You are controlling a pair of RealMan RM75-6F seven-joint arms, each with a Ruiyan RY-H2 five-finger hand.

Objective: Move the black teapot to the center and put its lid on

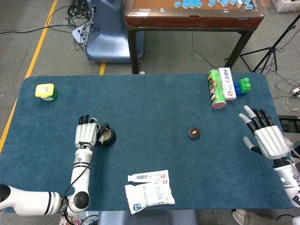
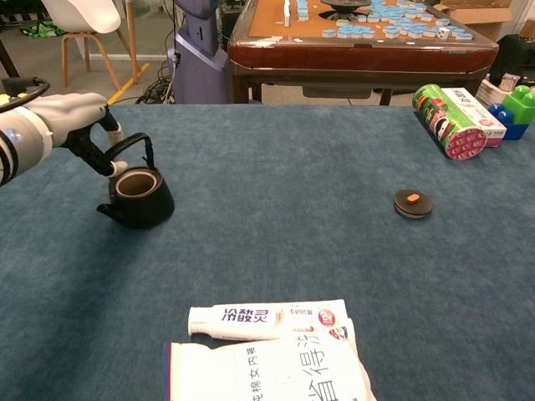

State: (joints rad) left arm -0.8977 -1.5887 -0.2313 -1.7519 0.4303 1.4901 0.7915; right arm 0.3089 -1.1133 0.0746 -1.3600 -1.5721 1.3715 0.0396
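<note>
We see the left hand (image 2: 92,134) gripping the black teapot (image 2: 136,197) by its handle; the right hand (image 1: 267,136) is spread, its arm cut off.

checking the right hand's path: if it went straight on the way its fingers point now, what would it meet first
Probably nothing: the right hand is open, fingers pointing toward the table's far edge, over the blue and green blocks. Depth is unclear.

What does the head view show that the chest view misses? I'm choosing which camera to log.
Only the head view shows the right hand, open above the table's edge, and a yellow-green box at the far left. Only the chest view shows the teapot's spout and its handle in the left hand. Both show the teapot, lid, packets, can and blocks.
</note>
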